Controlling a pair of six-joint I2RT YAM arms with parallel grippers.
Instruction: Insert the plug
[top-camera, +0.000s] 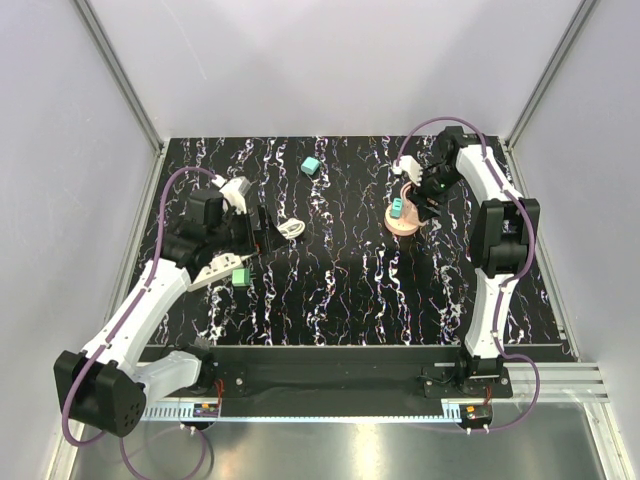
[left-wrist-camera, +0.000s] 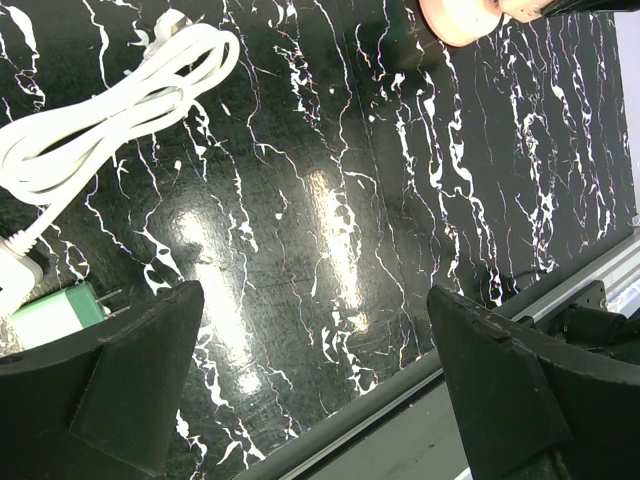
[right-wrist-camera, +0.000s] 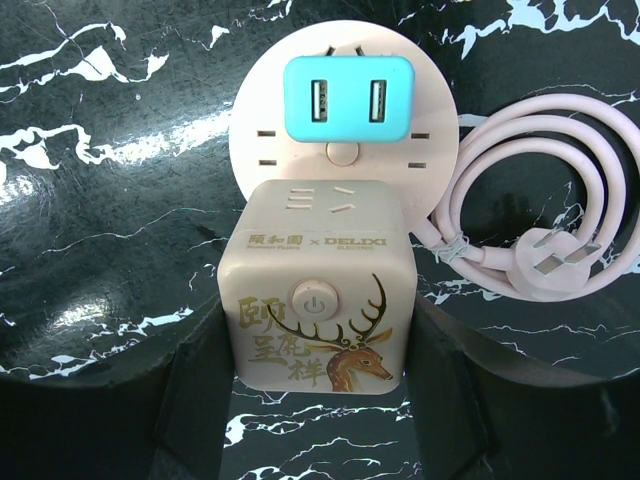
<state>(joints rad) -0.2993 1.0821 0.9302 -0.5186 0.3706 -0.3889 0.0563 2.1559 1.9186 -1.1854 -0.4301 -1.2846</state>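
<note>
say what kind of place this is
Probably a robotics lab cell: aluminium-framed white walls around a black marble-patterned tabletop, two white-and-black robot arms bolted at its edge, the right gripper holding a pink plastic cube socket.

We're seeing the teal plug (right-wrist-camera: 347, 97) sitting pushed into the round pink face of the pink disc-shaped socket, lying flat against it, w/ its two USB slots facing the right wrist cam. It's a small block w/ rounded corners, sitting on the upper part of that face, approx. centred side to side. The socket is standing in the far-right part of the tabletop, closer to the far edge than the near one. We're also seeing a second teal cube (top-camera: 311, 166) lying loose near the far edge, approx. mid-width, well apart from the socket and a bit skewed to the edges.
</note>
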